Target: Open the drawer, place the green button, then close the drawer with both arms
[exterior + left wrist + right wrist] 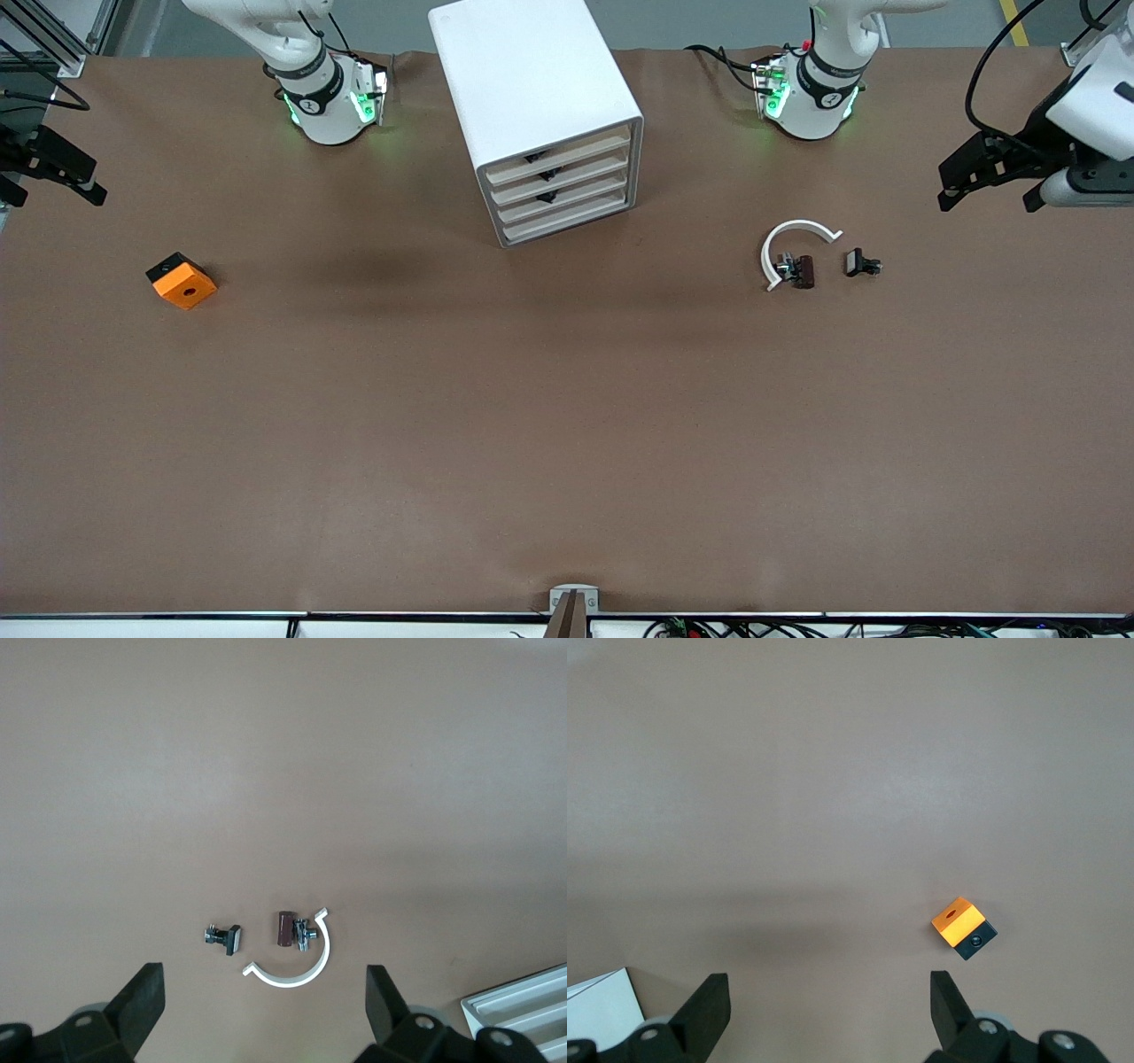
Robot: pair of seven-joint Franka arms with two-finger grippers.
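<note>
A brown matte table [567,425] is seen from above, with a white drawer cabinet [532,80] standing at its middle, close to the robot bases.

Nearer the camera than the cabinet, toward the right arm's end, lies an orange cube [183,283] with a small round hole in its top face and a black block on one side. Toward the left arm's end, also a little nearer than the cabinet, a thin white plastic arc [796,232] lies flat. It curves partly around a small dark brown part [803,270] with a shiny metal piece. A tiny black clip [859,263] lies just beside the arc, apart from it.

The button cannot be picked out with any certainty in these views.

The cabinet is a smooth boxy shell with rounded corners and four shallow pale drawers [563,186], all pushed in, with dark pulls.

The left gripper [992,197] hangs over the table's edge at the left arm's end, its black fingers [142,1001] spread wide and holding nothing. The right gripper [49,190] hangs over the table's edge at the right arm's end, its fingers [709,1001] equally wide and empty.
</note>
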